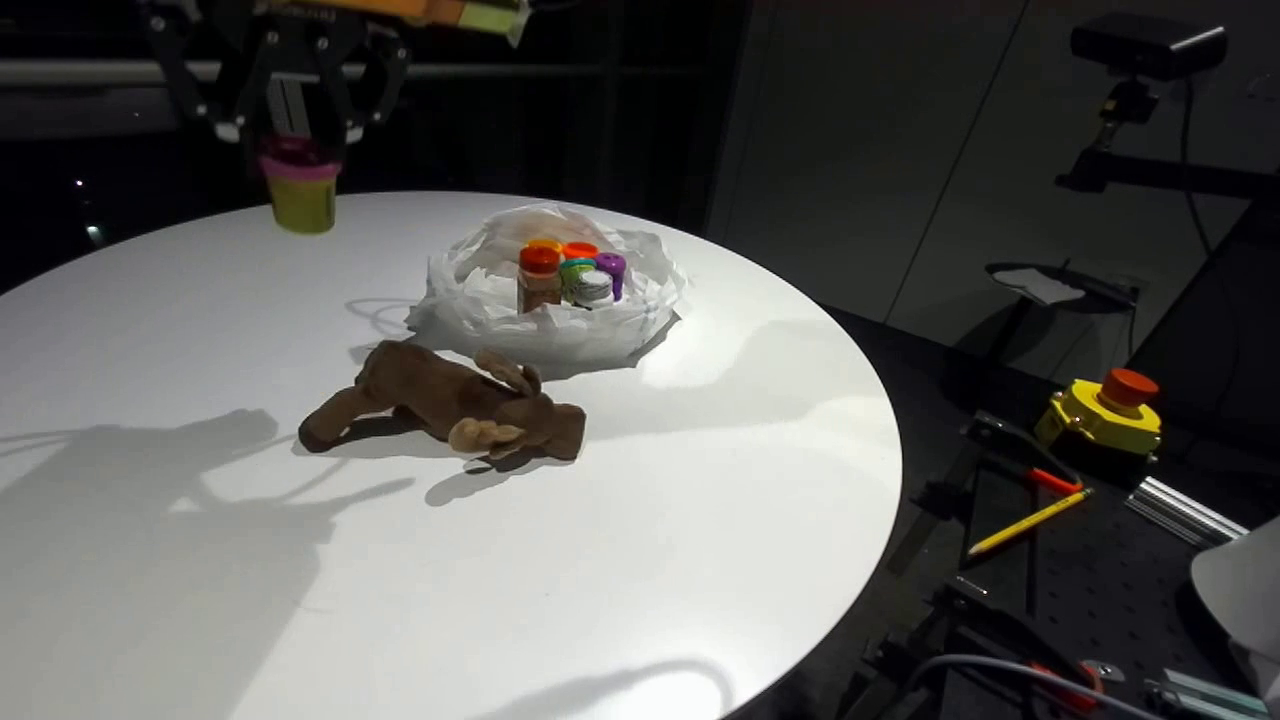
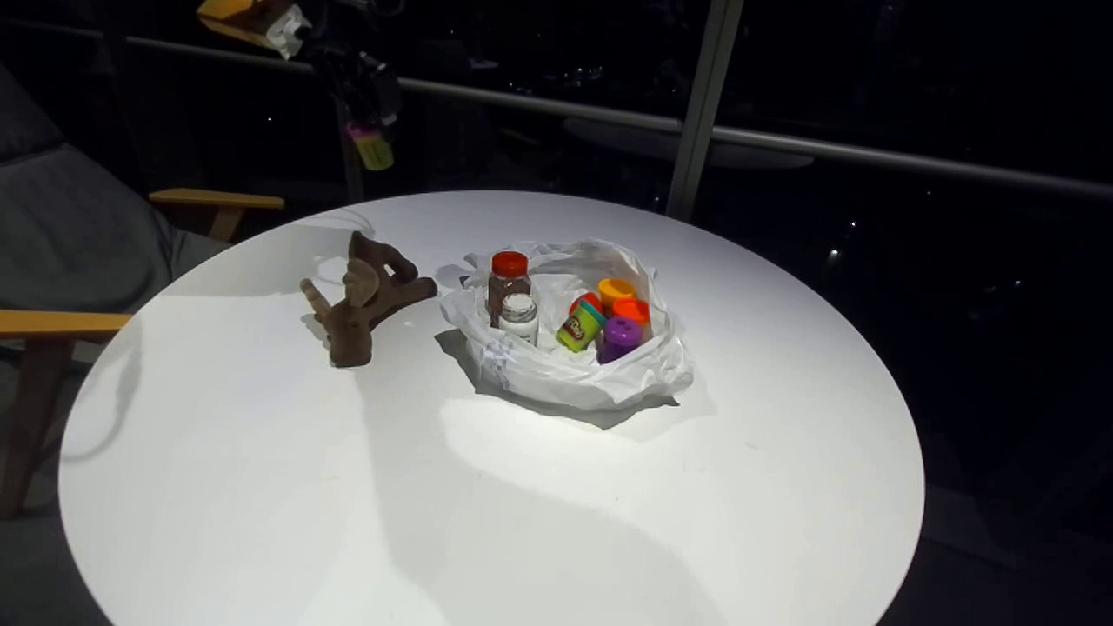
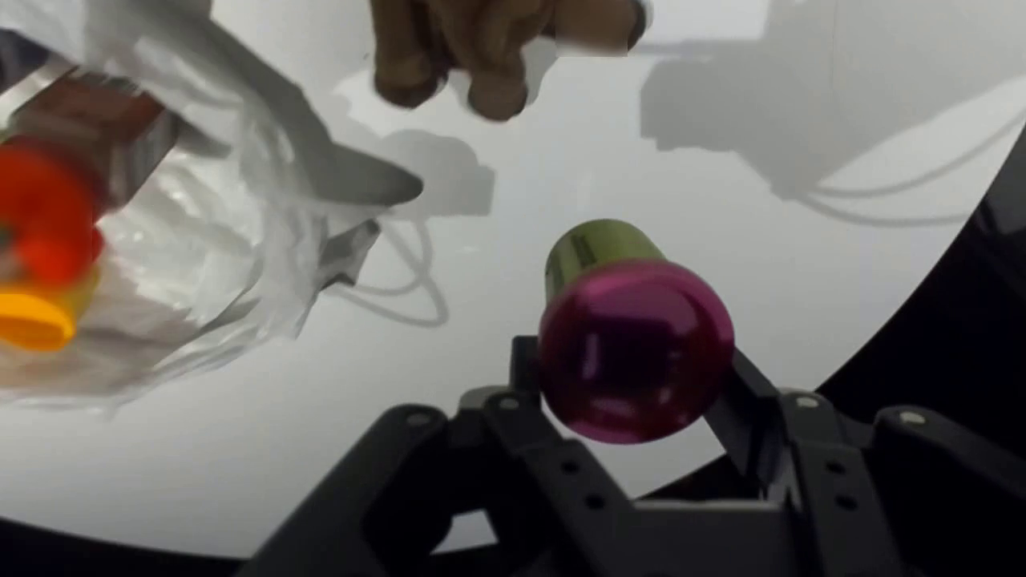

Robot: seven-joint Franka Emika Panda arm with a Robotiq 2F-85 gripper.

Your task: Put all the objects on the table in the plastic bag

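The hand [image 3: 633, 375] is gripping a pink-lidded cup [image 3: 629, 344] above the white table [image 3: 481, 280]. On the left, a plastic bag [image 3: 268, 208] is holding a brownish jar [image 3: 104, 132] and an orange cup [image 3: 36, 319]; at top, a brown toy [image 3: 493, 36] is lying.

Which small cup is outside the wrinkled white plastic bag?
The yellow-green cup with the pink lid, gripped by the black claw; the other visible cups sit inside the bag.
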